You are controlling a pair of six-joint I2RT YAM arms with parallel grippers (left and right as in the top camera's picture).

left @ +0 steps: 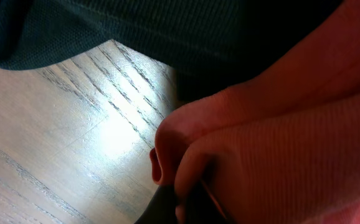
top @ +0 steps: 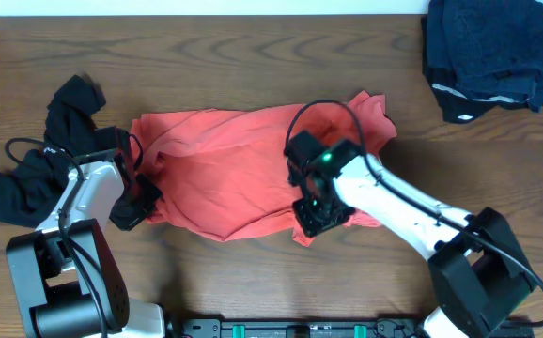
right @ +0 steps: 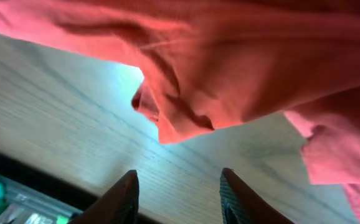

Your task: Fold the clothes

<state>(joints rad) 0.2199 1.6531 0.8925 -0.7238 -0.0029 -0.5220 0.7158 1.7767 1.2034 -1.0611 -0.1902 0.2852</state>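
If apart, T-shirt (right: pixel 242 68) beyond right gripper (right: pixel 179 177)

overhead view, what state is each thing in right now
red shirt, rumpled and spread across the middle of the table, not neatly folded
black garment, limp crumpled heap at the left, unfolded
dark blue pile, bundled in the far right corner, untouched
left gripper, shut on the red shirt's left edge
right gripper, open, empty, just off the shirt's near edge
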